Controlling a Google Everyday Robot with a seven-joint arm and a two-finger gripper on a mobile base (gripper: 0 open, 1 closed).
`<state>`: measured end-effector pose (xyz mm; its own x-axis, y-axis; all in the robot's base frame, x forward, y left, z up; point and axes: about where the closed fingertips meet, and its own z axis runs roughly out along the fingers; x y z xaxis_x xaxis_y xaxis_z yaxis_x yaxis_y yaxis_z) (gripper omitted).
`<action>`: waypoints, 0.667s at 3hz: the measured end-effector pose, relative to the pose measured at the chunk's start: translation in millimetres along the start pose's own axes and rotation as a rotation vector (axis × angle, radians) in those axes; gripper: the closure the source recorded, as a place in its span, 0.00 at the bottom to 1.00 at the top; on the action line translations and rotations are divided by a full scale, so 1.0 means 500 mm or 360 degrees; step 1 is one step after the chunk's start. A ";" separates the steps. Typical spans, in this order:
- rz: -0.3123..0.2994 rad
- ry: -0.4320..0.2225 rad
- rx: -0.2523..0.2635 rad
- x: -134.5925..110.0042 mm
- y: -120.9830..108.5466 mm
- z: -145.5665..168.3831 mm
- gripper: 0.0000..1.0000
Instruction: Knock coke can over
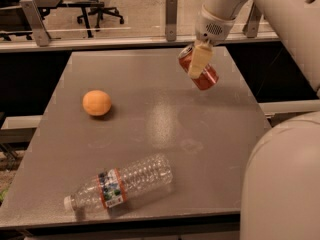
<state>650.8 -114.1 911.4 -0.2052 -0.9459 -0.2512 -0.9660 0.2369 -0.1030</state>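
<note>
The red coke can (206,78) is at the far right of the grey table (150,114), tilted steeply with its silver top toward the far left and its base toward me. My gripper (198,68) comes down from the white arm at the top right and lies against the can's upper part, with a cream-coloured part across its front. The can's shadow falls on the table just below it.
An orange (96,102) sits at the left middle of the table. A clear plastic water bottle (122,182) with a red-banded label lies on its side near the front edge. My white body (282,179) fills the lower right. Rails and office chairs stand behind the table.
</note>
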 end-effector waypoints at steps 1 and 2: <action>-0.0084 0.0099 -0.0037 0.000 0.020 0.027 0.51; -0.0167 0.0194 -0.0061 -0.005 0.040 0.052 0.28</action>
<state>636.2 -101.3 885.0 -0.1179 -0.9855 -0.1223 -0.9880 0.1287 -0.0851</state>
